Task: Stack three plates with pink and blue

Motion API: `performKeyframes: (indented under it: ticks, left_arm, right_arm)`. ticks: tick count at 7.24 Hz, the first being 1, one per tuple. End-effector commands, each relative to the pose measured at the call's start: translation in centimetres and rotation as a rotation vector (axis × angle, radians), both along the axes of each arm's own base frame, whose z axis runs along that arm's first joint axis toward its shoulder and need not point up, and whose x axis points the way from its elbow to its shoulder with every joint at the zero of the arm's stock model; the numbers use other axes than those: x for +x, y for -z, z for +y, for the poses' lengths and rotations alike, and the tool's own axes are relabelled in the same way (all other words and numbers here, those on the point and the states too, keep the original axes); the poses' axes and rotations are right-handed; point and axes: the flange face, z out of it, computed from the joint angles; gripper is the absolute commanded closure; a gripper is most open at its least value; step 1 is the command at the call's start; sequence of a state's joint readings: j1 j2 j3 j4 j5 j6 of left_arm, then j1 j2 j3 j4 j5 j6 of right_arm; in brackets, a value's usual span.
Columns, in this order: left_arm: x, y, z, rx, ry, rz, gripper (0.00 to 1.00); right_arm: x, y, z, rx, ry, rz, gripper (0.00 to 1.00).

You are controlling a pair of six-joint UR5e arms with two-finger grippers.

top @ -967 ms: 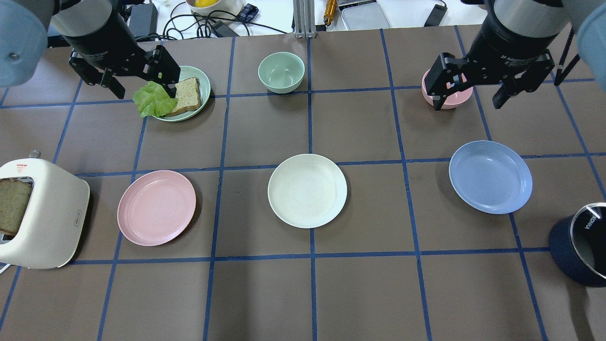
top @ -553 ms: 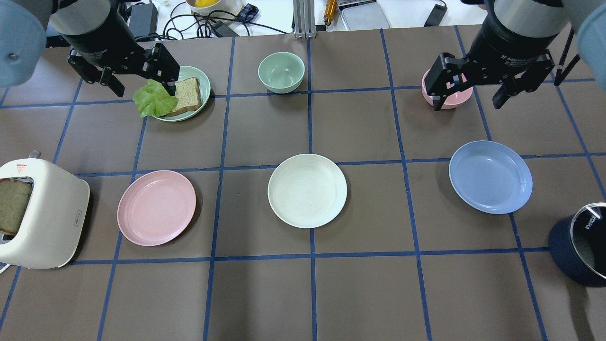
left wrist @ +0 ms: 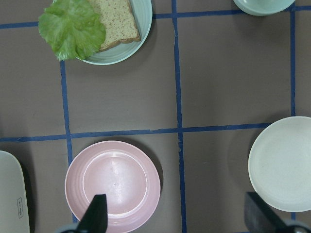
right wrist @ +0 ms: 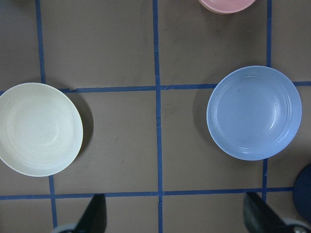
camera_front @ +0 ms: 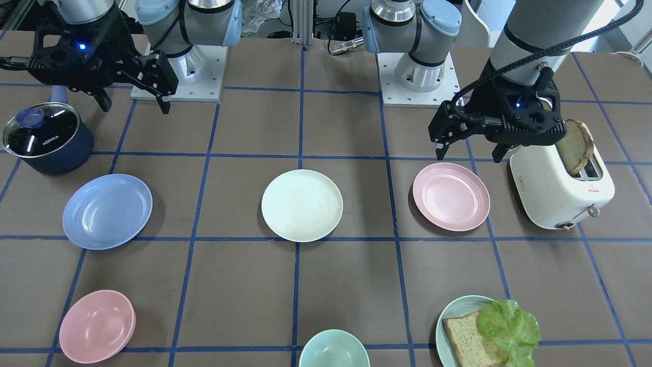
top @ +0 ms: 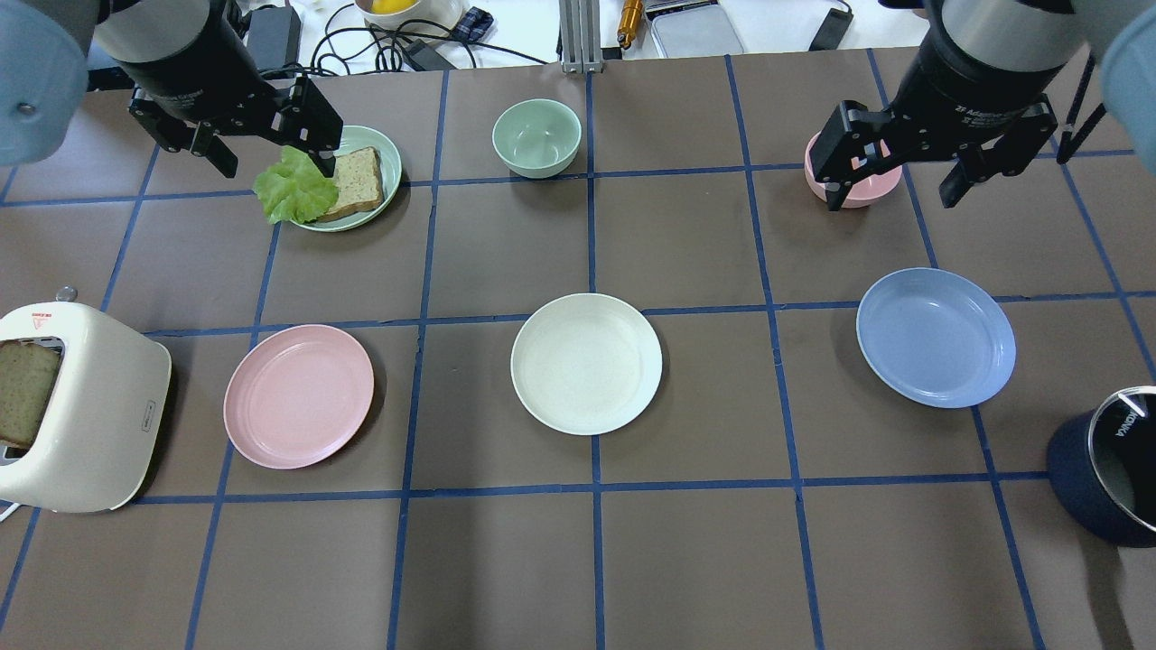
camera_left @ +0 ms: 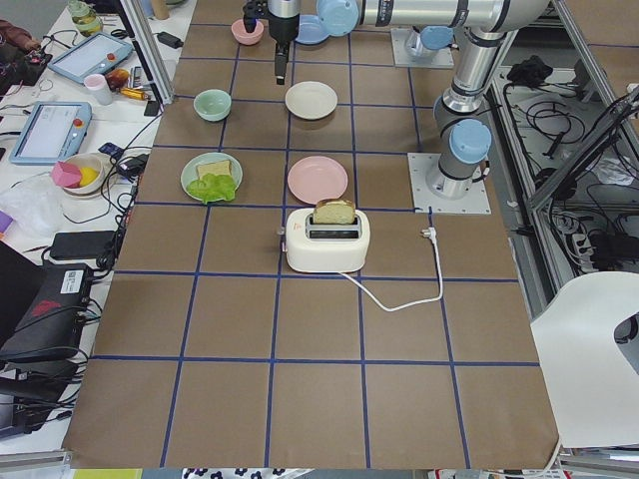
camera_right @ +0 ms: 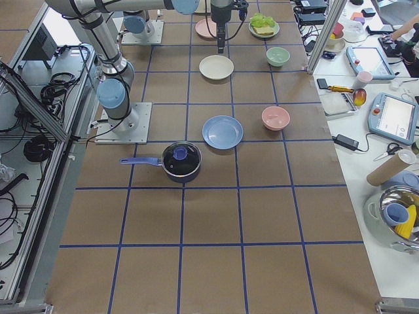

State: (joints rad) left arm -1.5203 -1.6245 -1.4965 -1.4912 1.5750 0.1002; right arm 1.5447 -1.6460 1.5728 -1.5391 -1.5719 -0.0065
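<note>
Three plates lie apart in a row on the brown table: the pink plate (top: 298,395) at the left, the white plate (top: 586,363) in the middle, the blue plate (top: 936,336) at the right. My left gripper (top: 271,160) is open and empty, held high over the table; in the left wrist view the pink plate (left wrist: 112,184) lies below its left finger. My right gripper (top: 894,197) is open and empty, held high; the right wrist view shows the blue plate (right wrist: 253,112) and the white plate (right wrist: 39,128) below it.
A white toaster (top: 81,406) with bread stands left of the pink plate. A teal plate (top: 390,162) with bread and lettuce, a green bowl (top: 536,137) and a pink bowl (top: 867,188) sit along the far side. A dark pot (top: 1102,478) stands at the right edge.
My left gripper has drifted slightly toward the far side of the table. The right gripper and the plates have not moved.
</note>
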Motion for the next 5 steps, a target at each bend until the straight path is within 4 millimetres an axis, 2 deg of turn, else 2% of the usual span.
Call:
performKeyframes:
  ticks: [1,2,3,5]
  left_arm:
    - [-0.3,-0.5,0.3,-0.01,0.01,0.002,0.0]
    - [-0.4,0.3,0.5,0.005,0.011,0.01,0.0]
    - [-0.4,1.1,-0.1,0.02,0.012,0.0,0.0]
    - [-0.3,0.7,0.4,0.014,0.012,0.001,0.0]
  right_arm:
    - [0.0,0.1,0.0,0.002,-0.003,0.0,0.0]
    - [0.0,0.1,0.0,0.002,-0.003,0.0,0.0]
    - [0.0,0.1,0.0,0.002,-0.004,0.001,0.0]
    - [0.0,0.1,0.0,0.002,-0.001,0.0,0.0]
